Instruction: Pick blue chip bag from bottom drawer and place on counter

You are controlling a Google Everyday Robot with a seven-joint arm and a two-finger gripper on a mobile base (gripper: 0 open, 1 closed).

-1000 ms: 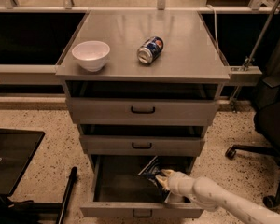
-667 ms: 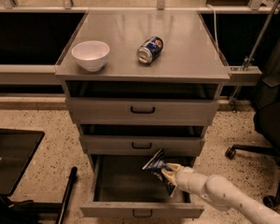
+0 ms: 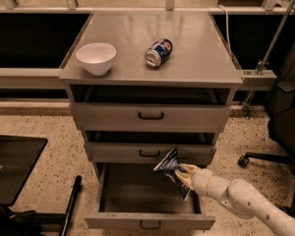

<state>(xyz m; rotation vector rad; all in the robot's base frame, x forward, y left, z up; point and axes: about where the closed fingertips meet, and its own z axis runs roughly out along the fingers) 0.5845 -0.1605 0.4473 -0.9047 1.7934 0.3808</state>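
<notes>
A white bowl [image 3: 96, 58] sits at the left of the counter [image 3: 201, 65], in the upper part of the frame. A blue soda can [image 3: 159, 52] lies on its side near the middle of the counter. Low down, the bottom drawer [image 3: 130, 195] is pulled open. The blue chip bag [image 3: 168, 165] is up in the air over the drawer's right side. The gripper [image 3: 183, 175] pinches the bag. Its white arm [image 3: 246, 200] comes in from the lower right corner.

Pinched by the gripper [image 3: 183, 175], the crinkled dark-blue foil chip bag [image 3: 167, 164] hangs tilted over the right of the open deep grey metal bottom drawer [image 3: 132, 193].
</notes>
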